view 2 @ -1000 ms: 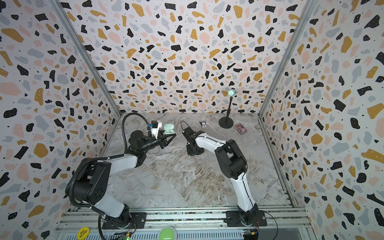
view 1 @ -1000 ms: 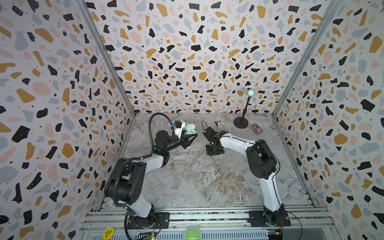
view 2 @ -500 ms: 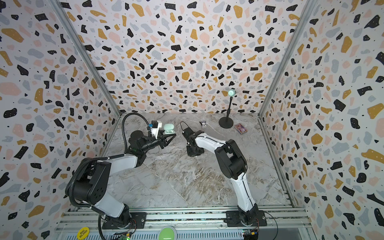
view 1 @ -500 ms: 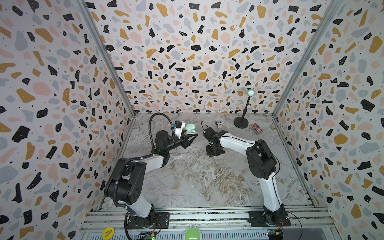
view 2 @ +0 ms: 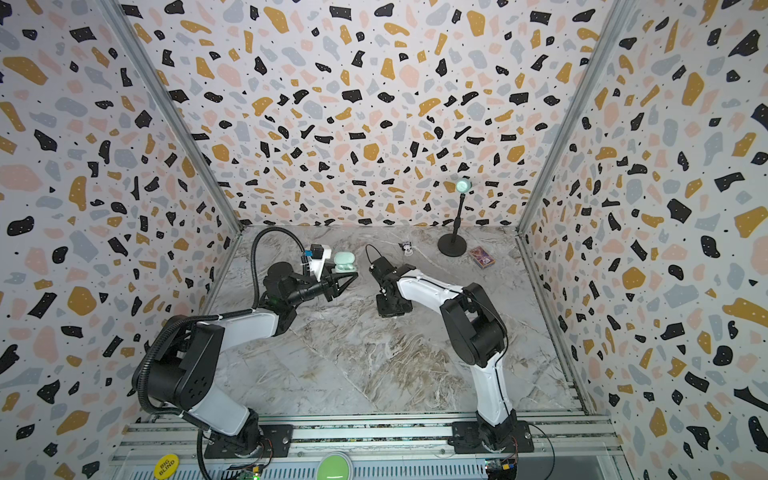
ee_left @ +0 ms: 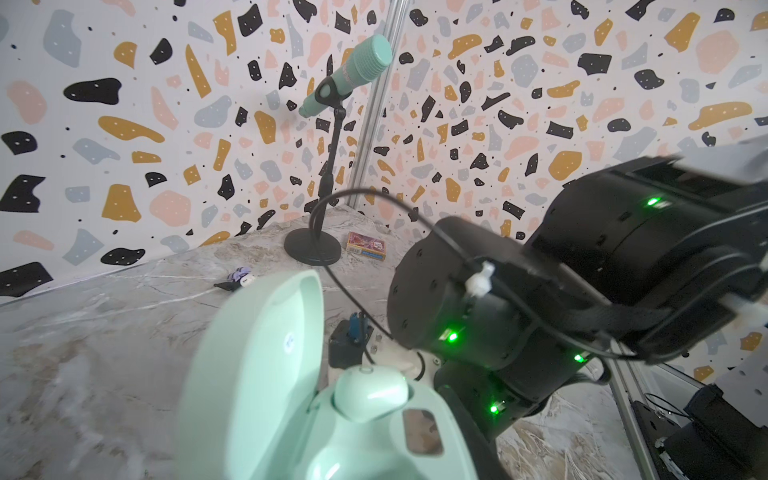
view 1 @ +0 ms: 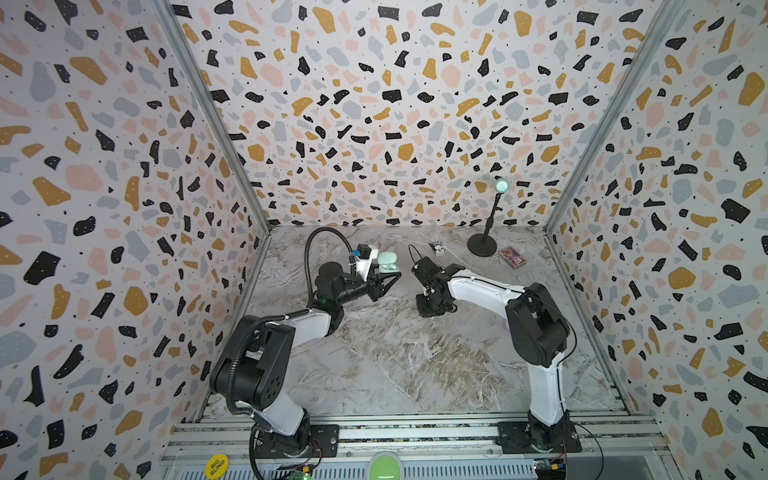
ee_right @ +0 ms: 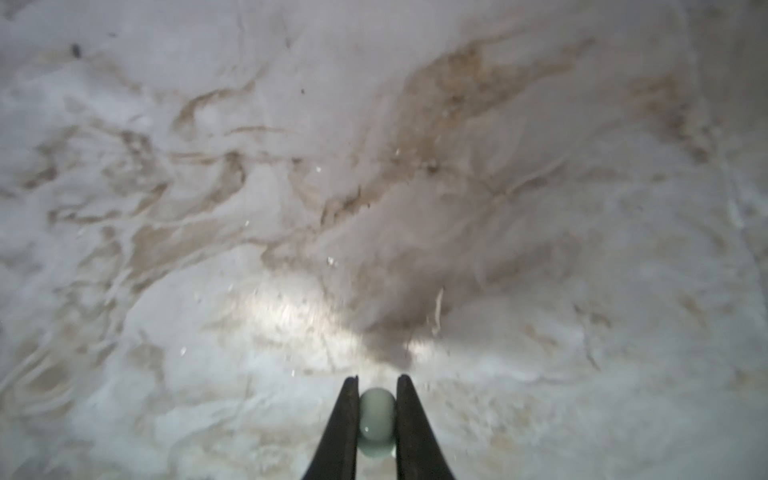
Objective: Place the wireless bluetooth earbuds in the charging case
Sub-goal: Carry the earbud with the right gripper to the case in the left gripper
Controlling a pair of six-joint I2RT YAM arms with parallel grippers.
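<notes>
My left gripper (view 1: 392, 277) holds the mint-green charging case (view 1: 386, 262) off the table, lid open, in both top views. In the left wrist view the charging case (ee_left: 266, 374) fills the foreground and one whitish-mint earbud (ee_left: 370, 395) sits in a slot; my left fingers are hidden under the case. My right gripper (view 1: 432, 309) points straight down at the marble table, right of the case. In the right wrist view my right gripper (ee_right: 377, 380) is shut on another whitish-mint earbud (ee_right: 376, 411), just above the table.
A mint microphone on a black stand (view 1: 482, 245) rises at the back right, with a small card box (view 1: 512, 257) beside it. A tiny purple trinket (view 1: 437, 247) lies behind the right gripper. Terrazzo walls close in three sides.
My right gripper's jaws have drawn in the last bit onto the earbud. Both arms have moved slightly, and the case has moved with my left gripper.
</notes>
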